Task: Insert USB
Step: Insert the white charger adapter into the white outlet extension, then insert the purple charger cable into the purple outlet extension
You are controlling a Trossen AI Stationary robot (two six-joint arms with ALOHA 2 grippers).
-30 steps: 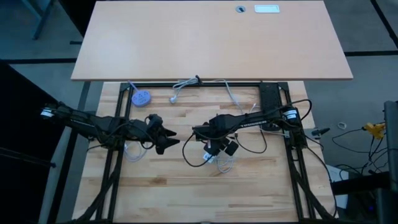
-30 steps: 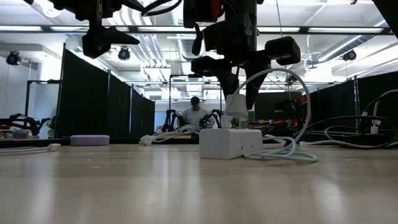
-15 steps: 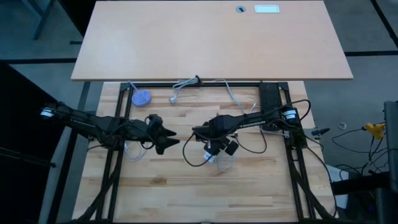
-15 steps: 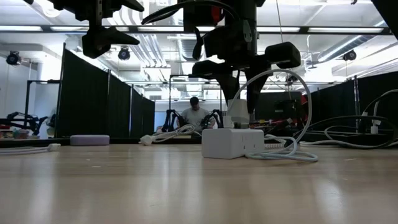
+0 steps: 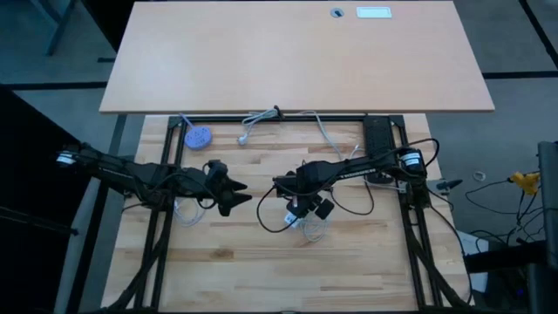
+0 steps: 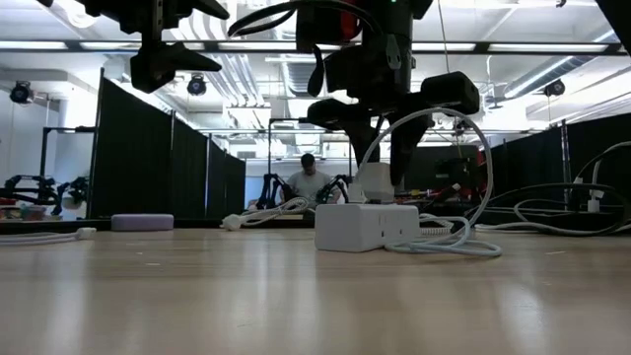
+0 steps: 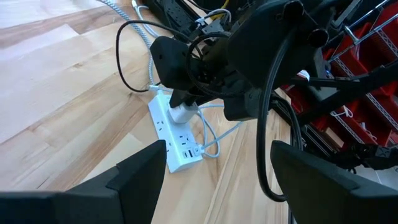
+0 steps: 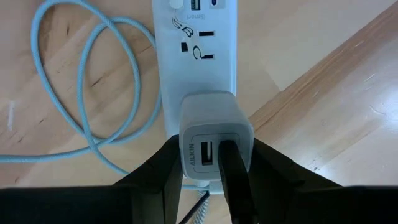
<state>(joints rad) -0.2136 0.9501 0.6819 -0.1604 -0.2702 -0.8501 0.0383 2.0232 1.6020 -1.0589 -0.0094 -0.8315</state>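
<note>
A white power strip (image 8: 196,56) lies flat on the wooden table, its pale blue cord (image 8: 81,93) looped beside it. My right gripper (image 5: 301,209) stands over the strip, shut on a white USB charger block (image 8: 214,134) whose port face is turned up toward the wrist. In the low view the charger (image 6: 375,182) stands just on top of the strip (image 6: 367,227). A dark strip runs from the face beside the open port; I cannot tell what it is. My left gripper (image 7: 211,180) hangs open above the table to the left, touching nothing. My right gripper pinches the charger block by its two opposite side walls (image 8: 186,146) between the two fingers. The fingers come from above, pointing down. The block stands upright with its lower end at the strip's top face; whether its prongs are in the socket is hidden.
A round lavender disc (image 5: 199,137) lies at the far left. A white cable (image 5: 261,118) sits at the far edge and a black power bar (image 5: 377,139) at the far right. Black cables loop around the right arm. A person (image 6: 311,177) sits beyond the table.
My right gripper has gone down with the charger block, bringing it from a little above the power strip onto the strip's top.
</note>
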